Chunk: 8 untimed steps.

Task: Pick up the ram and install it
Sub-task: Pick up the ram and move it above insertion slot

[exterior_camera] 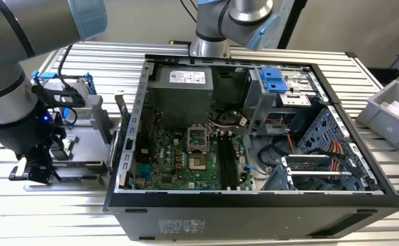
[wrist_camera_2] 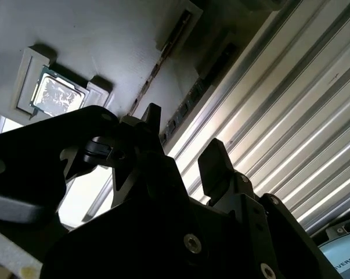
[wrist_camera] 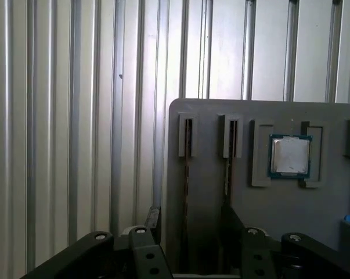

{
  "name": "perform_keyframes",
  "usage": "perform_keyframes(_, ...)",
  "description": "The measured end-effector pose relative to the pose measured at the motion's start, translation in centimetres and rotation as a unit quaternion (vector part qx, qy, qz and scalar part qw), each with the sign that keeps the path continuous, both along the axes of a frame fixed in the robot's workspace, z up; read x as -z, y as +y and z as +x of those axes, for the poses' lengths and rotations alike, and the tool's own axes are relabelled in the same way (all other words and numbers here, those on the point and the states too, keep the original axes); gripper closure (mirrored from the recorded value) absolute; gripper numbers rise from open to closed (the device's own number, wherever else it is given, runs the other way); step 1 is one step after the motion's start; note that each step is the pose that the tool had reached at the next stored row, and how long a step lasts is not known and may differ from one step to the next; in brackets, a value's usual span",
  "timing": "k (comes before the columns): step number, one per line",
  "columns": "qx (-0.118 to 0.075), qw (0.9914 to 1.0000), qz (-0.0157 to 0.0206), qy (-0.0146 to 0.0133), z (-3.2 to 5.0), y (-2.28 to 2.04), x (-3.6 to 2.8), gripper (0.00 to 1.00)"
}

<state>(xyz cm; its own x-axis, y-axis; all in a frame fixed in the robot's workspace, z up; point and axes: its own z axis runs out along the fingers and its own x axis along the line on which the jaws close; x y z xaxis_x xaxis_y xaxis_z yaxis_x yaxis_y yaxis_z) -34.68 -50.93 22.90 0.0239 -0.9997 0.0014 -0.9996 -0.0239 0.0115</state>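
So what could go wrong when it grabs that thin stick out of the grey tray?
The open tool looks to straddle one ram, but one finger sits close to the second stick, so it might bump or pinch that too. Both stand on edge in narrow slots of the grey tray; a crooked pull could jam one.

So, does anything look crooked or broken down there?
Nothing stands out. The ram sticks stand straight in the slots of the grey tray, and the processor chip lies flat in its pocket.
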Motion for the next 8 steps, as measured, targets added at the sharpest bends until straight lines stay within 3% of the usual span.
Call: perform_keyframes(8, 0.000, 1.00000, 0.0000, 0.0000, 0.00, -0.12, 0.46, 0.00)
